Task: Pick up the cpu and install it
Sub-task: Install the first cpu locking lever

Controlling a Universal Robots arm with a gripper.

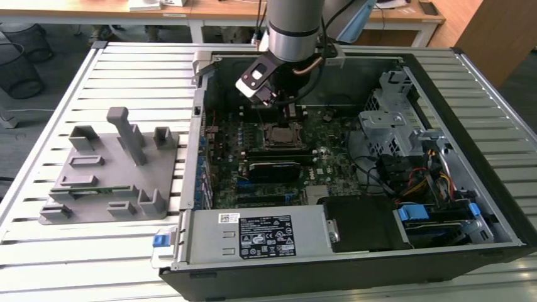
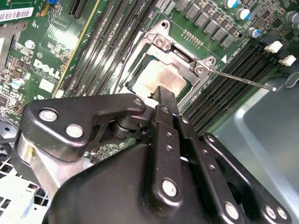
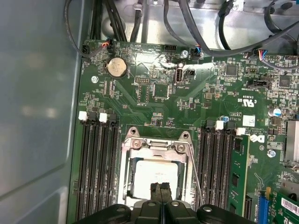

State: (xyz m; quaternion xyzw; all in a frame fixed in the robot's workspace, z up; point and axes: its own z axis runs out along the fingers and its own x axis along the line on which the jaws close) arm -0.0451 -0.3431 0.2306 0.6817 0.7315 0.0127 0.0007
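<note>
Tool [image 2: 166, 95] first: its two fingers are pressed together, tips right on or just above the cpu [image 2: 161, 74] — contact I can't call. That cpu lies flat in the socket [image 3: 128, 140], silver top up, seen in both wrist views. Judging by looks, it's light, stiff, slick on top and delicate underneath — take it by opposite edges, never the face. Beyond the socket, memory slots [image 3: 96, 163] flank it on the motherboard [image 3: 154, 88], inside the computer case [image 1: 336, 277] mid-desk. Farther off, a grey fixture [image 1: 109, 170] sits toward the desk [image 1: 50, 270] edge at the exterior view's left.
</note>
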